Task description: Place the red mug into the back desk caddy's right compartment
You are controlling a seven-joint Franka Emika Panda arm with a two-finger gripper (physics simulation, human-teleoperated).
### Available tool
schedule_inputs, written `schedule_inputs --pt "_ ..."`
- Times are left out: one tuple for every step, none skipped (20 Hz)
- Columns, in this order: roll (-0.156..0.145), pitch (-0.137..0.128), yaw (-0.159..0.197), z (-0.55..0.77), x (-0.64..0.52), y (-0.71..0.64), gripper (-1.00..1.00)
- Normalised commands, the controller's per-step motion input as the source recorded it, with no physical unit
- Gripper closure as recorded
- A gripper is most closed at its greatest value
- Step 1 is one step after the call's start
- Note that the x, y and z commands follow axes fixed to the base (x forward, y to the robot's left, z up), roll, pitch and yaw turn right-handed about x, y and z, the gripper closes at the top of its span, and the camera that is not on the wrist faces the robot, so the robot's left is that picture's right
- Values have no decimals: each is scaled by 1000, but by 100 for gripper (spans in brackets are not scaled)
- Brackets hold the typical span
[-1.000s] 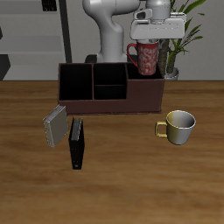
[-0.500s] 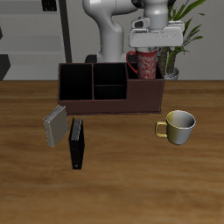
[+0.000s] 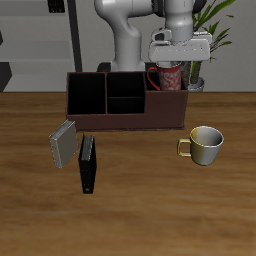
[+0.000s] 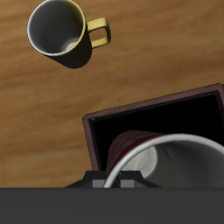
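Lowered since before, the tool [image 3: 170,62] grips the speckled red mug [image 3: 168,75] inside the dark boxy right compartment [image 3: 166,100].

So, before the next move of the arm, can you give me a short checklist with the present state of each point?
1. The gripper holds the red mug at its rim: ok.
2. Mug stands upright: ok.
3. Mug is over the right compartment of the back desk caddy: ok, its lower part is already behind the front wall.
4. Compartment floor is free under the mug: ok in the wrist view, only dark floor shows.
5. Mug bottom rests on the floor: cannot tell, the wall hides it.
6. The cream mug is out of the way: ok, it stands apart on the table.
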Motion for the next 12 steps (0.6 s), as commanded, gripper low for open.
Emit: schedule_inputs --pt "25 24 -8 -108 141 94 100" --pt "32 44 -44 -226 45 144 100" --pt "26 17 4 -83 -76 77 100" --pt "3 7 4 -38 97 24 100" --pt "1 5 -3 -44 91 64 100" --pt "-30 13 -15 -36 117 4 100" --pt "-2 3 -6 -20 153 -1 100" --pt "-7 29 -16 -78 241 -42 100" --pt "-16 41 -37 -119 266 -76 100" --pt "-99 71 -46 -185 368 -209 100" --pt "2 32 -5 -165 302 -96 100" --pt "-21 101 -65 -223 395 -179 100"
